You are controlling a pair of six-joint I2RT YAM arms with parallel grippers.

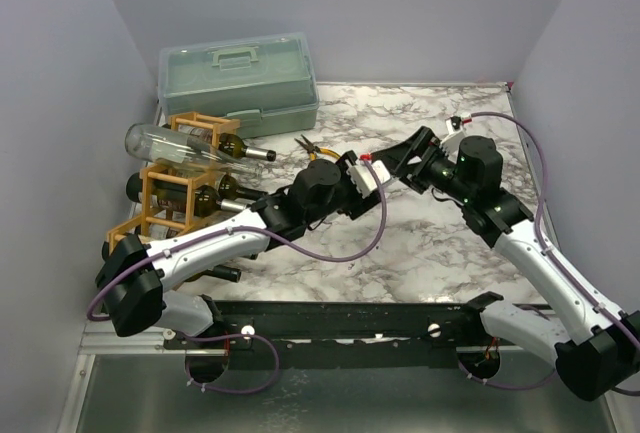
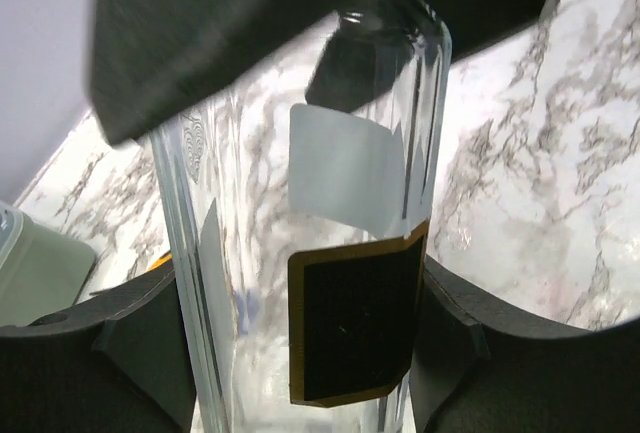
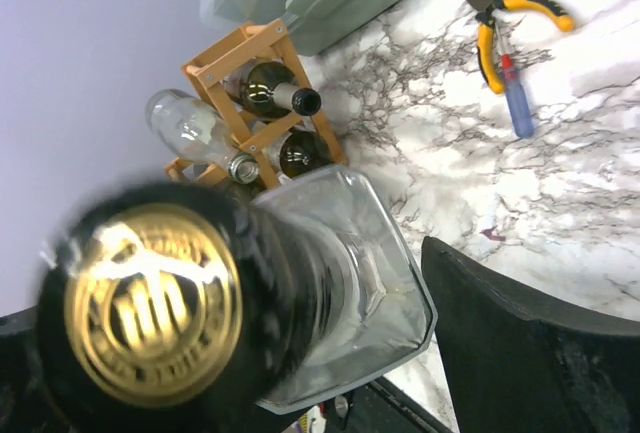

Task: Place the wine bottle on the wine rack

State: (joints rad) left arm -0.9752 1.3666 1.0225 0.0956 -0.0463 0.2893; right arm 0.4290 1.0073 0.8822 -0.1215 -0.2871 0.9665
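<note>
Clear square wine bottle (image 2: 355, 323) held above mid-bench, well right of the wine rack (image 1: 172, 175). The left gripper (image 2: 295, 343) has its fingers clamped on the labelled body. The right gripper (image 1: 400, 161) is at the capped neck, grip unclear. It is probably best carried level and base first into a free cell, avoiding the racked bottles (image 1: 205, 198). White marble-patterned bench (image 1: 420, 253), plain lilac walls, and a green toolbox (image 1: 238, 78) behind the rack.

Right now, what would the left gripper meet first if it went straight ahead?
Most likely the black right gripper, blurred just beyond the clear square glass bottle that the left gripper clamps; depth is unclear.
</note>
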